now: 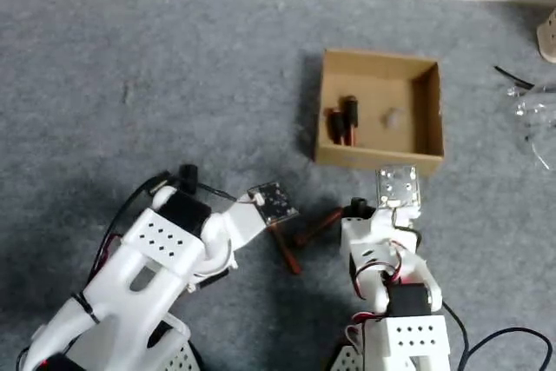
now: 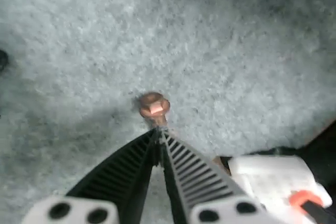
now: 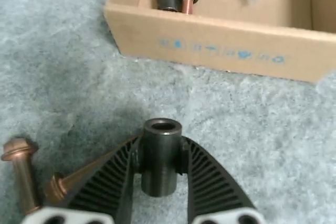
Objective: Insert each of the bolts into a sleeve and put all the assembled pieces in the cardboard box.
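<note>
The left end effector (image 2: 159,129) is shut and empty above a bolt (image 2: 154,106). Just to its right, the right end effector (image 3: 160,150) is clamped on a sleeve (image 3: 159,174), open end pointing out past the tips.

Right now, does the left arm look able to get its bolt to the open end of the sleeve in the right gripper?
Not yet. The right gripper holds the sleeve with its open end uncovered; the left gripper, shut and empty above its bolt, is near, with a second bolt lying low between them.
</note>
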Robot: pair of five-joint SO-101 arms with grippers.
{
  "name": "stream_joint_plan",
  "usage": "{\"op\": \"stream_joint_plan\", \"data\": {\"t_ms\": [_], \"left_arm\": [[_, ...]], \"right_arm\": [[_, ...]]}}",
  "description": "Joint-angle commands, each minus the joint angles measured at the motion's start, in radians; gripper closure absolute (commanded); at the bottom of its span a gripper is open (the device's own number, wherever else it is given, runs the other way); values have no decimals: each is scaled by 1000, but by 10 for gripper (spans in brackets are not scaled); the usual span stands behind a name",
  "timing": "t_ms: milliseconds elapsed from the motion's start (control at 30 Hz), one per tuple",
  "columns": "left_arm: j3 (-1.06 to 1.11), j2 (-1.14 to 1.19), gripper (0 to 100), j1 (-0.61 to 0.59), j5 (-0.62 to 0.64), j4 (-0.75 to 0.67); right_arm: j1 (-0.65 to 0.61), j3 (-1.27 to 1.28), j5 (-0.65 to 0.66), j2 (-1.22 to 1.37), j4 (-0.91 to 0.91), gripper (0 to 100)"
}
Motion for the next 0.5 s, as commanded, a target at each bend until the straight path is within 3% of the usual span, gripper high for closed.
{"op": "stream_joint_plan", "data": {"t_ms": [0, 167, 367, 467], "left_arm": [[-36, 7, 989, 8, -3, 20], [-19, 10, 978, -27, -9, 21], [7, 12, 802, -133, -46, 3], [67, 12, 787, -162, -95, -38]], "right_arm": [[7, -8, 12, -12, -35, 994], [8, -8, 12, -12, -35, 994], [12, -8, 12, -12, -35, 994], [12, -8, 12, -12, -35, 994]]}}
